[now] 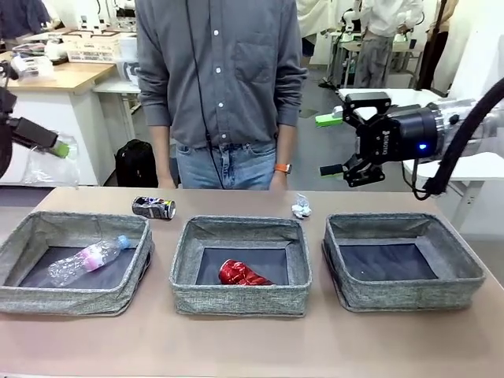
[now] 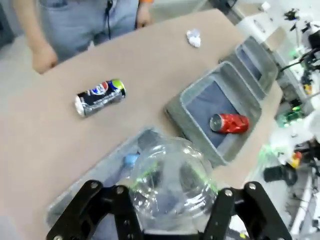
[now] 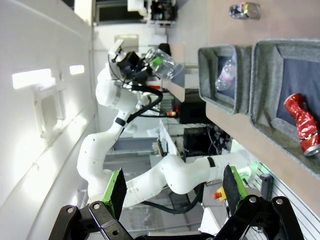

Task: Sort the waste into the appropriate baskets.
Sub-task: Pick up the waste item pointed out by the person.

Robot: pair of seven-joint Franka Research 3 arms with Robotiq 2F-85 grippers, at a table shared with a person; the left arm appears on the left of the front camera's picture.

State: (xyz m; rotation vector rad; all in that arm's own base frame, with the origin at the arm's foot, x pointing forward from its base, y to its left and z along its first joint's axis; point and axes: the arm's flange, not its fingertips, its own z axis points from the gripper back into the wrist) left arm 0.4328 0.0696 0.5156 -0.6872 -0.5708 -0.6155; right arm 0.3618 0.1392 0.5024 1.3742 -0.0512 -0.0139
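As the left hand [image 2: 172, 212] clamped the clear plastic cup [image 2: 170, 172]:
the right hand [image 1: 335, 146] hung wide open, holding nothing.

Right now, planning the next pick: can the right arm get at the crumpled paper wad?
Probably yes. The right claw is open, empty and raised nearby; the paper wad lies on bare table beyond the middle basket, nothing over it.

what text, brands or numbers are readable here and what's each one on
None reads clearly.
dark printed can: round red, white and blue logo with white lettering, too blurred to read.
clear plastic bottle: pink label, print too small to read.
right gripper: white lettering on its black body, too small to read.
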